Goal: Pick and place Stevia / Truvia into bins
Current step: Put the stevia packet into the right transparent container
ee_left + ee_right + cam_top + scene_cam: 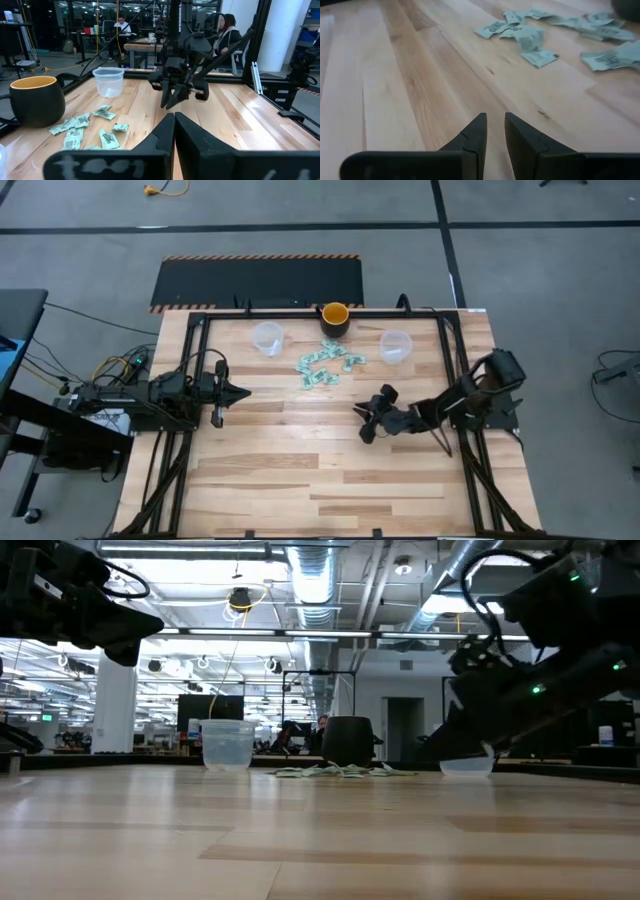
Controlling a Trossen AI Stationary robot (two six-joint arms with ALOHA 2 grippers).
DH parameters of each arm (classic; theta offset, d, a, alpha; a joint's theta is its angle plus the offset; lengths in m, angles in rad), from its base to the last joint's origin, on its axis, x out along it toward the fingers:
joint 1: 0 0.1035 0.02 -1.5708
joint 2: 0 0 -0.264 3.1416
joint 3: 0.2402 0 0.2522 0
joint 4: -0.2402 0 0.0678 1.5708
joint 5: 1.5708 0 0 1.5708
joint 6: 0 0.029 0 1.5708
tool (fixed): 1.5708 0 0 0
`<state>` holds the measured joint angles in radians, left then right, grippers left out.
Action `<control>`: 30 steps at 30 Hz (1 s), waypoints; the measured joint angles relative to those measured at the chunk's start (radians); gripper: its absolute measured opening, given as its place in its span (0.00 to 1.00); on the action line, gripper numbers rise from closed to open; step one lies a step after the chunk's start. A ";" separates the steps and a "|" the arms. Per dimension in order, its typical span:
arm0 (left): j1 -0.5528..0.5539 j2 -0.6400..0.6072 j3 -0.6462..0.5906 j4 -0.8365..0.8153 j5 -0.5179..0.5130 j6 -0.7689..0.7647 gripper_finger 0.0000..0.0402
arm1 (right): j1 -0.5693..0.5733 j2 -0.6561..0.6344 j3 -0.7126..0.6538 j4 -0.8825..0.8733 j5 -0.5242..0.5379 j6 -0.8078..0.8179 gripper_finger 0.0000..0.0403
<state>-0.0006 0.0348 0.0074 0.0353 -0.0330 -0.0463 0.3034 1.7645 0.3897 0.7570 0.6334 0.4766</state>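
Note:
The Stevia sachets (325, 367) lie flat in a loose pile of several light green and white packets on the table's far half, and show as well in the right wrist view (535, 40) and left wrist view (85, 130). Two clear bins stand upright on their bases either side of the pile, the left one (267, 337) and the right one (396, 346) (108, 81). My right gripper (365, 422) (494, 117) hovers nearer than the pile, tipped down, fingers a little open and empty. My left gripper (243, 392) (175, 117) waits at the table's left, shut and empty.
A yellow-orange cup with a dark outside (335, 318) stands at the far edge between the bins, just beyond the pile. A black frame (450, 370) runs round the table. Bare wood (320, 470) fills the near half. People sit at desks in the room behind (227, 30).

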 joint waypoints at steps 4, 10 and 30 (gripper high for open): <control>0.000 0.000 0.000 0.000 0.000 0.000 0.00 | -0.019 0.063 0.036 -0.001 0.000 0.044 0.15; 0.000 0.000 0.000 0.000 0.000 0.000 0.00 | -0.058 0.145 0.062 0.021 0.017 0.137 0.15; 0.000 0.000 0.000 0.000 0.000 0.000 0.00 | -0.078 0.201 0.109 0.018 0.076 -0.168 0.15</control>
<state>-0.0002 0.0347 0.0072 0.0349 -0.0332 -0.0460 0.2249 1.9656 0.4982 0.7753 0.7098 0.3090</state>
